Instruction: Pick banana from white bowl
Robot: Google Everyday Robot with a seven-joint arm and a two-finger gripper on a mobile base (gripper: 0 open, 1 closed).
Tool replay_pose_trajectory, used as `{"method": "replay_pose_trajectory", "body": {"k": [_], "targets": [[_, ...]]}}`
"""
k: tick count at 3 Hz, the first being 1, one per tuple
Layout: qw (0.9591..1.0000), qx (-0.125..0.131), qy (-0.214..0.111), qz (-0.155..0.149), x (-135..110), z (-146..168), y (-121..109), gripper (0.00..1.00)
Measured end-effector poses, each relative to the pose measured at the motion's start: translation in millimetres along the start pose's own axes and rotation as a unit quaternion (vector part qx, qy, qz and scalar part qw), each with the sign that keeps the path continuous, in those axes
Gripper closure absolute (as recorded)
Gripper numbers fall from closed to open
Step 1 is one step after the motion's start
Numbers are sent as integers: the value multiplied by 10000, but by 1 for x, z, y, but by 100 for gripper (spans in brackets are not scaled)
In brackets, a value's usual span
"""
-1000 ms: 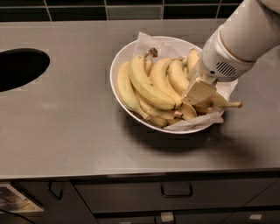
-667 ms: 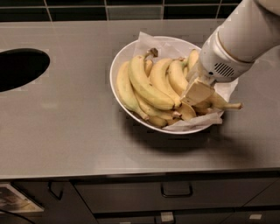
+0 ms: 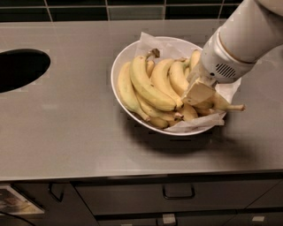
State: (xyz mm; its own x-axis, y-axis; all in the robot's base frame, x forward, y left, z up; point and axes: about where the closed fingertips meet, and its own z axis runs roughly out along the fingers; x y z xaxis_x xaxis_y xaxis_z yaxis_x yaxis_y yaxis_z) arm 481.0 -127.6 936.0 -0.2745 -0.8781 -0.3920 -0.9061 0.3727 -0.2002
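The white bowl (image 3: 118,66) is plain and unpatterned, lined with white paper (image 3: 152,44). The bananas (image 3: 146,84) in it are ripe yellow with small brown tips and stem ends. The banana (image 3: 177,77) just beside the gripper is a paler yellow. The gripper (image 3: 199,92), down on the fruit at the bowl's right side, is cream-beige. It sits under a white arm (image 3: 247,31) with a patch of dark vent slots (image 3: 224,70). Around the bowl the counter (image 3: 66,132) is matte grey, and left of the bowl a round opening (image 3: 17,68) is black. Behind the bowl the tiles (image 3: 132,11) are dark with pale grout, and below it the drawer fronts (image 3: 178,193) are dark grey.
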Motion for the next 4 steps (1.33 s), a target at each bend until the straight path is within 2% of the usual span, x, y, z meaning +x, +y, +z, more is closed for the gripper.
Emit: {"method": "replay_pose_trajectory", "body": {"k": [1, 2, 3, 4], "targets": [[10000, 0, 0, 0, 0, 0, 0, 100], [9997, 67, -139, -174, -2, -21, -6, 100], [9977, 208, -508, -390, -3, -54, -13, 100], [9916, 130, -1081, -694, 1, -81, -20, 100]]}}
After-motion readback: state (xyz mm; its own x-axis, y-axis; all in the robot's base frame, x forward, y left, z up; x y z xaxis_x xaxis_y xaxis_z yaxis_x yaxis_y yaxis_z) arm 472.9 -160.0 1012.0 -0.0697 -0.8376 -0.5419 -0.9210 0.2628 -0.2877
